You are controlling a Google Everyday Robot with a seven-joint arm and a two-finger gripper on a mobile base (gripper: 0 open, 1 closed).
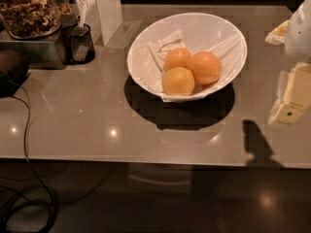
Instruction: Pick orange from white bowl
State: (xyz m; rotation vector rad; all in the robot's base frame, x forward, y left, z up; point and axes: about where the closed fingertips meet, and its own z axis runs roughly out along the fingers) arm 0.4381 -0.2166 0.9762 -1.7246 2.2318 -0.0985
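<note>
The white bowl (146, 62) stands on the counter, lined with white paper. Three round fruits lie in it. The orange (206, 67) is the deep reddish-orange one on the right. A paler yellow-orange fruit (178, 80) lies at the front and a smaller light-orange fruit (177, 58) behind it, both touching the orange. My gripper (291, 101) is at the right edge of the view, above the counter and well to the right of the bowl, apart from it. Nothing is seen in it.
A grey-beige counter (77, 125) with its front edge near the bottom. At the back left stand a jar of nuts (29, 8), a black mesh cup (80, 42) and a white upright panel (108, 11). A black cable (26, 149) hangs off the left front.
</note>
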